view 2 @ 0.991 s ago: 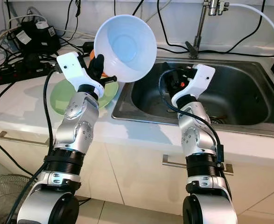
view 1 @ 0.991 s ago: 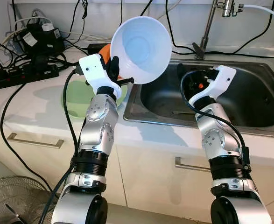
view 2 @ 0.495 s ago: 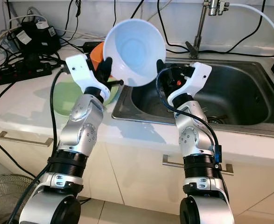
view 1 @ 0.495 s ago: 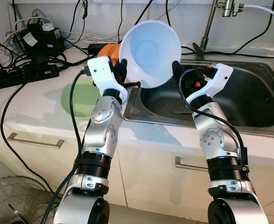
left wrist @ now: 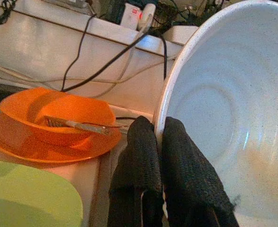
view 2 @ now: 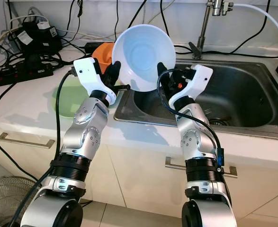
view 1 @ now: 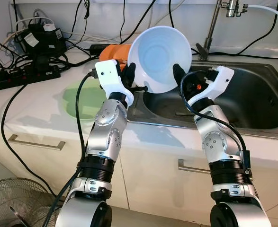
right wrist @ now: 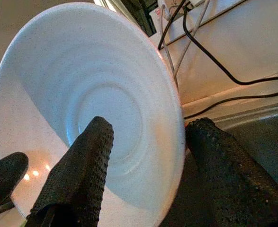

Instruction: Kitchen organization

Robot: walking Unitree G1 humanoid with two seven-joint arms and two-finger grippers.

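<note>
We've got the white bowl above the sink, left gripper pinching its rim, right gripper straddling it, unclamped.

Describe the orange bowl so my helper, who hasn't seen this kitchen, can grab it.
Start at the sink and go to the counter on its left. Behind the green plate, near the wall, an orange plate carries the orange bowl. A utensil rests in it, and no gripper holds it, unlike the white bowl.
</note>
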